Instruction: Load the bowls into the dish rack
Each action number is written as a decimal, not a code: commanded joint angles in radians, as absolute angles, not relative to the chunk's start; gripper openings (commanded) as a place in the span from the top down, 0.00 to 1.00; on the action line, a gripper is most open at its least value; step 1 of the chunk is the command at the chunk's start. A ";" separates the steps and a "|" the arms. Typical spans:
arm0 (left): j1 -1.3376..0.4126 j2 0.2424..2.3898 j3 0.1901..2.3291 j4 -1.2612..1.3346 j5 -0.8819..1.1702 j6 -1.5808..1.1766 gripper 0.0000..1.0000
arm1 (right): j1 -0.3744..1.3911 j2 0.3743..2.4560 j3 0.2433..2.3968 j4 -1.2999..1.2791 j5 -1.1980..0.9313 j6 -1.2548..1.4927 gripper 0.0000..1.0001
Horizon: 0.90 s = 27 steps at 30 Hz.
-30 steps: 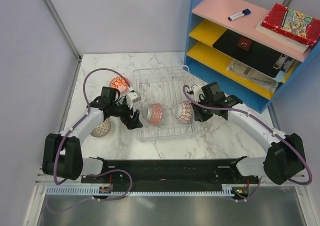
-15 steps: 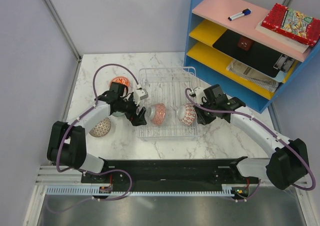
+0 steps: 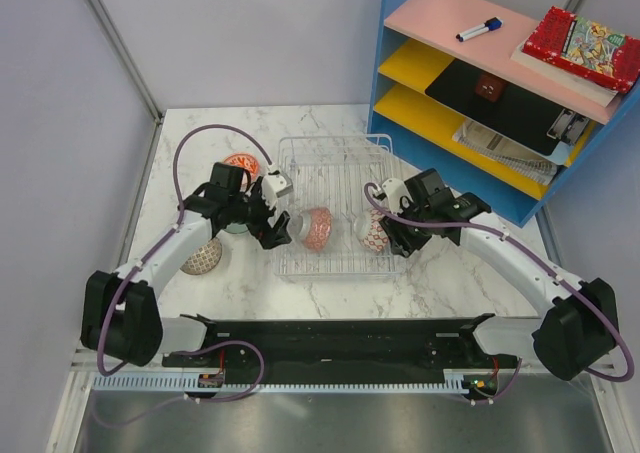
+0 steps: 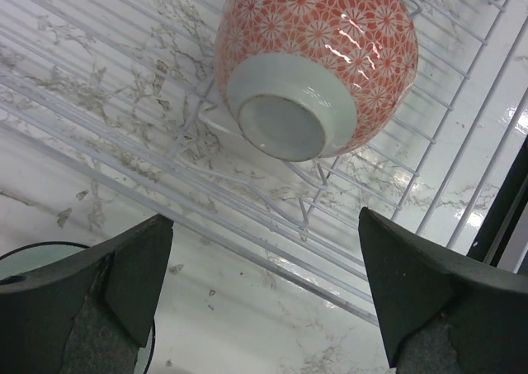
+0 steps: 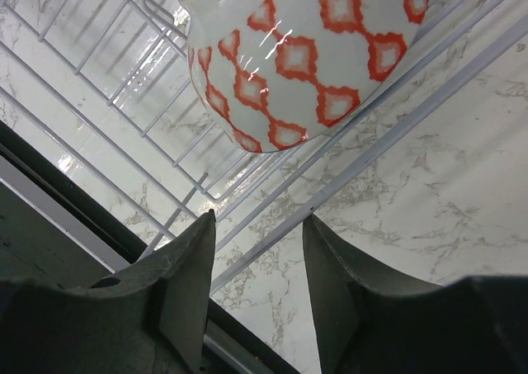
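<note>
The dish rack [image 3: 335, 198] sits mid-worktop, nearer the far edge than the near one, its right end close to the blue shelf unit [image 3: 400, 63] at the far right corner. Two bowls lie tipped on their sides in its near half. The flower-patterned bowl [image 4: 318, 56] turns its pale foot toward the left jaws, which stand wide apart and empty just outside the rack's left side, not touching it. The diamond-patterned bowl [image 5: 301, 56] rests by the rack's near right wires, just past the right jaws, which are parted with nothing between them. Three more bowls [image 3: 202, 256] [image 3: 241, 163] stand toward the left edge.
</note>
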<state>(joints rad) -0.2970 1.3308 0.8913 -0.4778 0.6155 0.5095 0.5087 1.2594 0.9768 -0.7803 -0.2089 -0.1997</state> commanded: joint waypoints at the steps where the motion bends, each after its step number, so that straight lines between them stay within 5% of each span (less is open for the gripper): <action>1: -0.308 1.250 0.957 -0.454 0.629 0.482 0.00 | 0.515 1.235 1.052 -0.779 -0.216 -0.225 0.46; 13: -0.175 1.149 0.966 -0.410 0.492 0.439 0.00 | 0.514 1.229 1.279 -0.802 -0.121 -0.270 0.43; 21: 0.161 1.371 1.060 -0.322 0.635 0.416 0.00 | 0.514 1.272 1.469 -0.787 -0.138 -0.285 0.41; 27: 0.176 1.609 1.149 -0.258 0.634 0.411 0.00 | 0.514 1.298 1.486 -0.759 -0.198 -0.302 0.27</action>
